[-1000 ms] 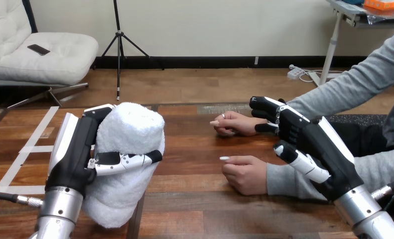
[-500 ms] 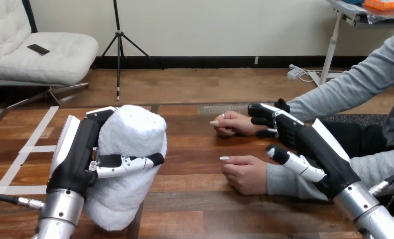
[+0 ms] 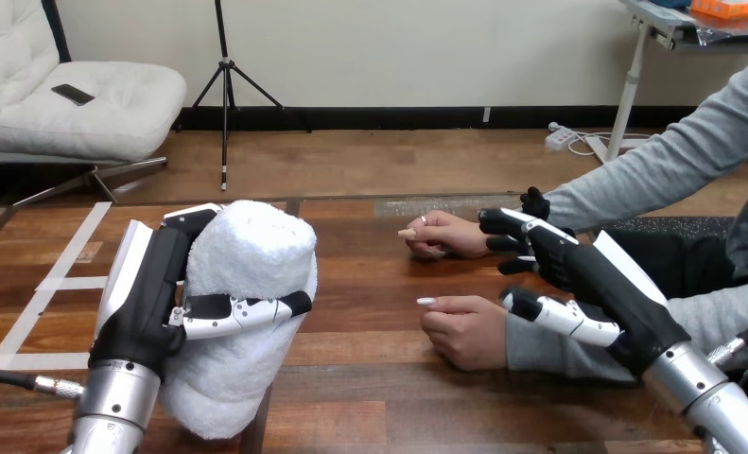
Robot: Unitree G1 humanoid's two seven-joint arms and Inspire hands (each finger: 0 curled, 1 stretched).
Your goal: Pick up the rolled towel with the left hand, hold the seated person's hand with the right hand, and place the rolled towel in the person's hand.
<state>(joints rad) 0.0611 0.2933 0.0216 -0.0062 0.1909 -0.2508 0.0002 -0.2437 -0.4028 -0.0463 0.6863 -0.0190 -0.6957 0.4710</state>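
A white rolled towel (image 3: 249, 270) stands upright at the left, lifted a little over the table. My left hand (image 3: 147, 303) is shut on it, thumb across its front and fingers round its back. The person's two hands rest on the table at the right: the far hand (image 3: 445, 235) and the near hand (image 3: 464, 331), both loosely curled, palms turned inward. My right hand (image 3: 597, 284) hangs open between their forearms. Its fingers (image 3: 507, 227) reach beside the far wrist, and its thumb (image 3: 551, 317) lies over the near wrist. I cannot tell whether it touches either.
The wooden table (image 3: 370, 397) has white tape strips (image 3: 58, 284) at its left side. The person's grey sleeves come in from the right edge. Bare wood lies between the towel and the person's hands.
My right hand has sunk and drawn back toward me, its thumb dropping toward the near wrist. The towel in my left hand has edged slightly right. The person's hands have stayed still.
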